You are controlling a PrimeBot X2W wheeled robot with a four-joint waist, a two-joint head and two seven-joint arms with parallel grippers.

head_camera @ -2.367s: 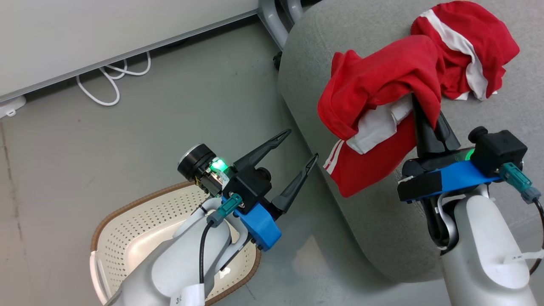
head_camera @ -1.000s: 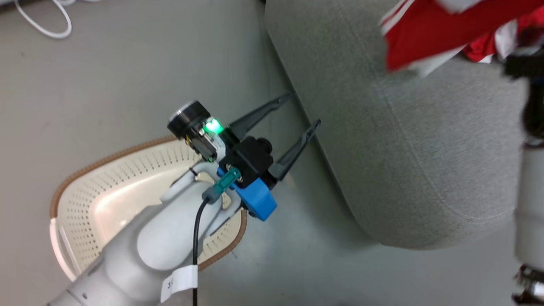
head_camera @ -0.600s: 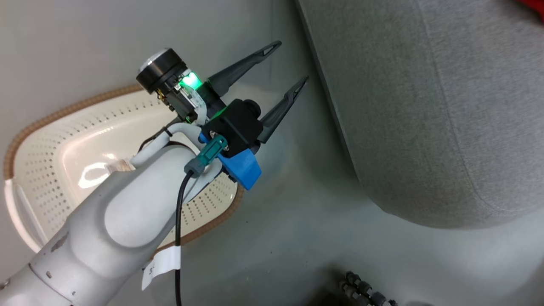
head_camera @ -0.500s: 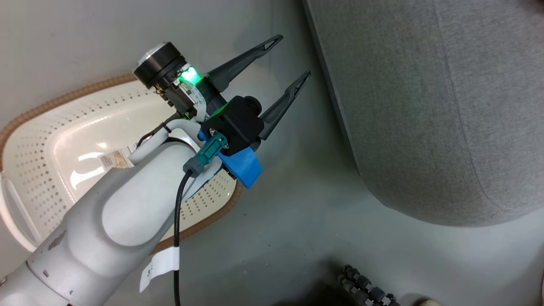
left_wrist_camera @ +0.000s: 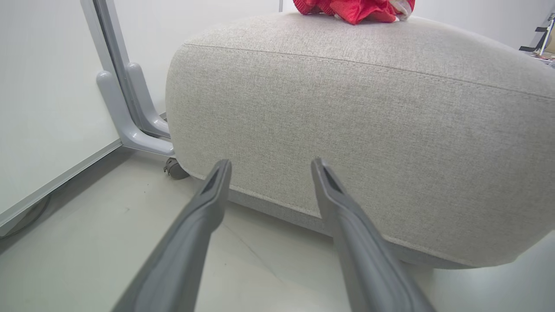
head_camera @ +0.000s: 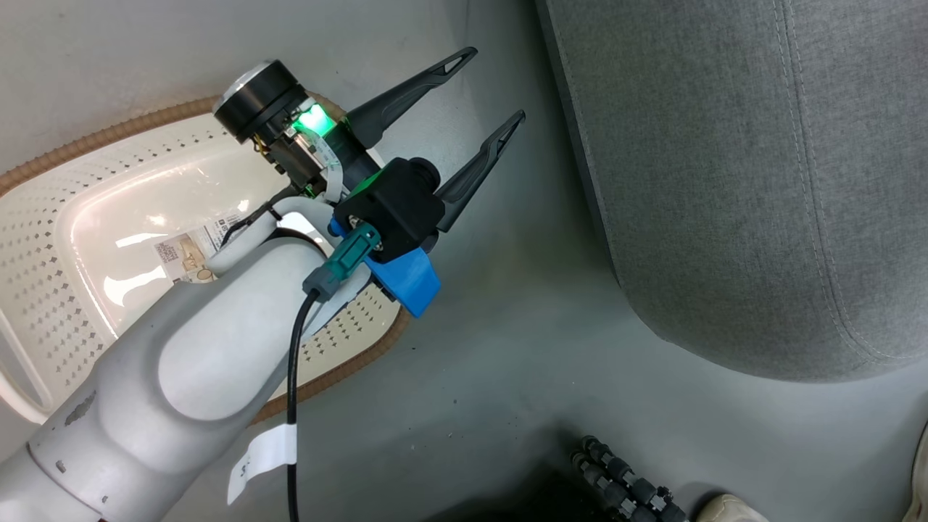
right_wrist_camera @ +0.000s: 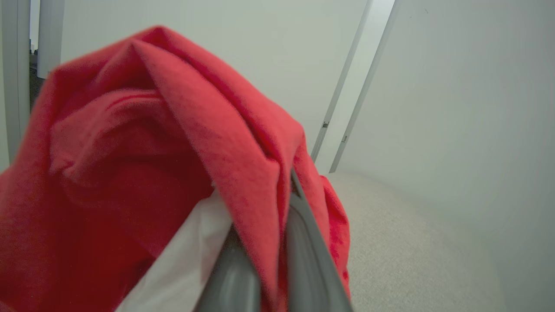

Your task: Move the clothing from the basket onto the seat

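**State**
- Right gripper [right_wrist_camera: 266,247]: the fingers are pinched almost together on a fold of a soft, bright red fabric garment with a white panel [right_wrist_camera: 151,151]. The garment drapes over both fingers, and the large grey fabric-upholstered seat with rounded edges [right_wrist_camera: 390,242] lies just beyond it.
- Left gripper [head_camera: 493,84]: the fingers are spread wide and hold nothing. It hangs low over the grey floor [head_camera: 507,377], between the cream-white perforated plastic basket with a brown woven-look rim [head_camera: 109,134] on the left and the seat's near side on the right.
- The visible part of the basket holds no clothing.
- More red clothing [left_wrist_camera: 355,8] lies on the far top of the seat.

**Hazards**
- Snagging: the fabric wraps the fingers. On opening it may cling and be dragged back off the seat.
- Edge release: a garment dropped close to the rounded edge is likely to slide to the floor.
- Obstructed sight: fabric covers much of the right wrist view, so height over the seat is hard to judge.
- Collision: a waist turn could drive the left gripper into the seat's side or the basket rim.
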